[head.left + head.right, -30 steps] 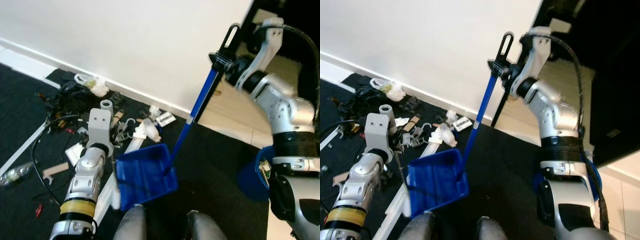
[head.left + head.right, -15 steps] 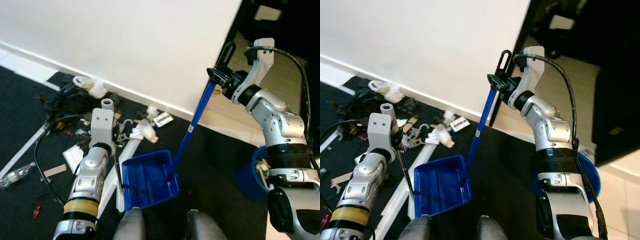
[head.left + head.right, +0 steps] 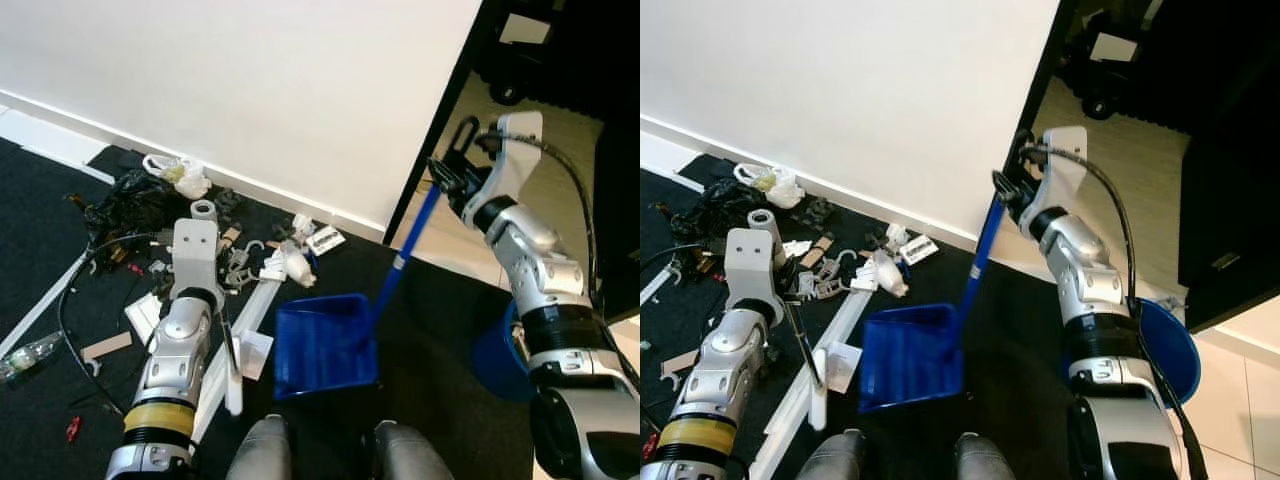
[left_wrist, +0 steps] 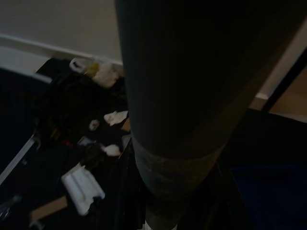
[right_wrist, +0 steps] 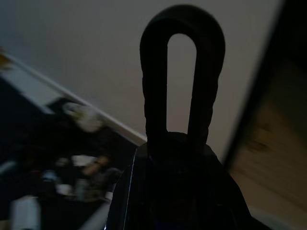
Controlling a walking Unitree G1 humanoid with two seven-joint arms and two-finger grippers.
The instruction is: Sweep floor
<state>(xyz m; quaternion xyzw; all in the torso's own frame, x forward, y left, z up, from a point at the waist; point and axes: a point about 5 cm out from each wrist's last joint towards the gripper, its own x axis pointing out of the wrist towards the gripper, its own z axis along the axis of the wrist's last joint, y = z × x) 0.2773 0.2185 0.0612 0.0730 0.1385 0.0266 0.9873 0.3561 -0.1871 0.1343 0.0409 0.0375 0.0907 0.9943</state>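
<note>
We can read no text, label, brand, number or sign in any of the views. The small white card-like piece (image 3: pixel 328 239) lying on the floor by the wall carries dark marks — too small and blurred for us to make out as letters. The flat white sheet (image 3: pixel 256 354) beside the blue dustpan (image 3: pixel 324 345) shows a faint dark patch that we cannot read either. Both wrist views are dark, and we find no lettering in them.
</note>
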